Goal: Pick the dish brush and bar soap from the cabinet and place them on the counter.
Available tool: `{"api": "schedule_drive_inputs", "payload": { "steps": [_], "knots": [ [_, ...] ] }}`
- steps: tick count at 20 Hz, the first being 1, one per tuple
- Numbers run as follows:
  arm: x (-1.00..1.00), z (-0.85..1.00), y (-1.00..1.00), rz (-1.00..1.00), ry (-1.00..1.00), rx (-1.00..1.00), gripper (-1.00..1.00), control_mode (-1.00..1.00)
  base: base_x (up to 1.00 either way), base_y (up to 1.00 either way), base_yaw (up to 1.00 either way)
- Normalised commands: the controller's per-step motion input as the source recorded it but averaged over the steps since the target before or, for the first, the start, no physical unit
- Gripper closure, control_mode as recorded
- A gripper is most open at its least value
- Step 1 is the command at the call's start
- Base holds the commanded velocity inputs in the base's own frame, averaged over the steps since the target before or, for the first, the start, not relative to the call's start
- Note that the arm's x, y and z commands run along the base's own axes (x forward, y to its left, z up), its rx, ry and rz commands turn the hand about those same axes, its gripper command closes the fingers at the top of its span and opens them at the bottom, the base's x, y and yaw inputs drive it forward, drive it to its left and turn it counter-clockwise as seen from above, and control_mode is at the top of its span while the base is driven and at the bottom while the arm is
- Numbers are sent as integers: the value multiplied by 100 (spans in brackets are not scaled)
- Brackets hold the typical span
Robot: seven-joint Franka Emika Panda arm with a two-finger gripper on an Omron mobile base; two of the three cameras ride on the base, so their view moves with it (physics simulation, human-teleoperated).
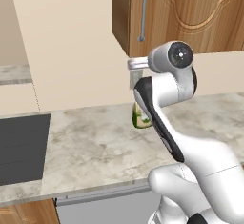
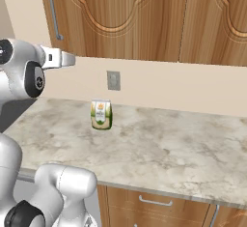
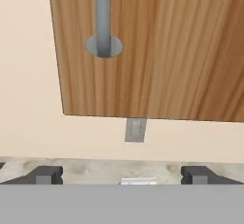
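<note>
Kitchen wall and marbled bench [image 2: 159,148] lie below the wide, empty hand [image 3: 122,175]. Up-left of it hangs the handle [image 3: 103,15] of the closed cabinet [image 3: 167,51]. Brush and soap are unseen, presumably inside. Opening step: reach and grip that handle.

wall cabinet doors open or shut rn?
Shut. The brown wooden wall cabinet shows its carved-panel doors flush and closed in both base views; the hand view faces the closed door front, with the long metal bar handle untouched.
</note>
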Motion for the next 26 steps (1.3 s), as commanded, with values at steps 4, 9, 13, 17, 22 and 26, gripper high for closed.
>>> {"api": "schedule_drive_inputs", "payload": {
  "steps": [4, 9, 13, 17, 22, 26],
  "knots": [
    [0, 61, 0, 13, -1, 4, -100, -100, 0, 0, 0],
    [0, 55, 0, 7, -2, 1, -100, -100, 0, 0, 0],
    [0, 49, 5, 1, -4, 0, -100, -100, 0, 0, 0],
    [21, 21, 15, 0, -1, -3, -100, -100, 0, 0, 0],
    [30, 8, 20, 0, 0, -6, -100, -100, 0, 0, 0],
    [35, 0, 6, 0, 0, -3, -100, -100, 0, 0, 0]
  ]
}}
